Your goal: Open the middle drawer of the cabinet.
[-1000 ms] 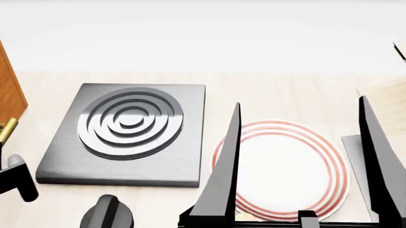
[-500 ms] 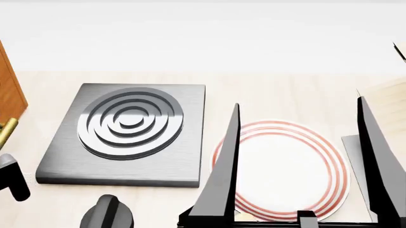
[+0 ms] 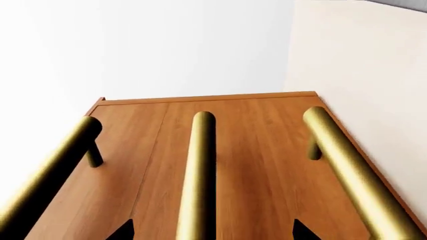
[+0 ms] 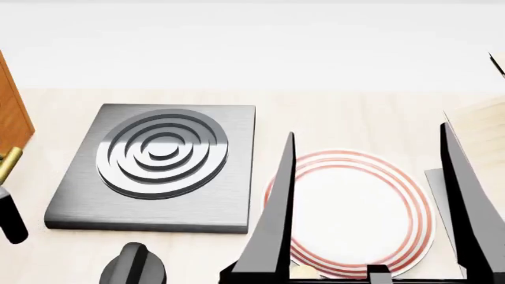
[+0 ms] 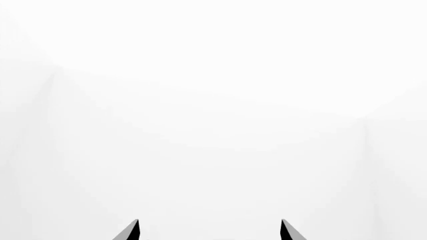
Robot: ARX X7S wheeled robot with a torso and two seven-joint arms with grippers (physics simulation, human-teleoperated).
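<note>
The left hand (image 3: 212,231) faced the front of the large orange-brown wooden cabinet (image 3: 247,160), and its two dark fingertips (image 3: 124,230) stood apart on either side of the middle brass cylindrical bar handle (image 3: 199,175). The fingers were spread and touched nothing that could be seen. That centre handle marked the middle drawer (image 3: 233,150), an orange-brown wooden front lying flush with the panels beside it, its seams thin and closed. Two more brass bar handles (image 3: 350,170) ran alongside on the neighbouring fronts, each raised on short posts.

In the head view only a narrow strip of the cabinet (image 4: 12,115) showed at the far left, with one brass handle end (image 4: 9,163) below it and a dark part of the left arm just under that.

On the pale wooden bench (image 4: 347,118) lay a square grey metal hotplate (image 4: 158,168) with concentric rings. Just beside it sat a round white plate with red rim lines (image 4: 355,210). A black knob-like part (image 4: 134,266) sat near the lower edge in front of the hotplate.

The right hand (image 4: 367,207) hung over the plate, its two long black fingers (image 4: 272,228) well apart and released, holding nothing. In the right wrist view the same two tips (image 5: 130,231) pointed at plain white. A pale light-wood box edge (image 4: 485,118) showed at the far right.
</note>
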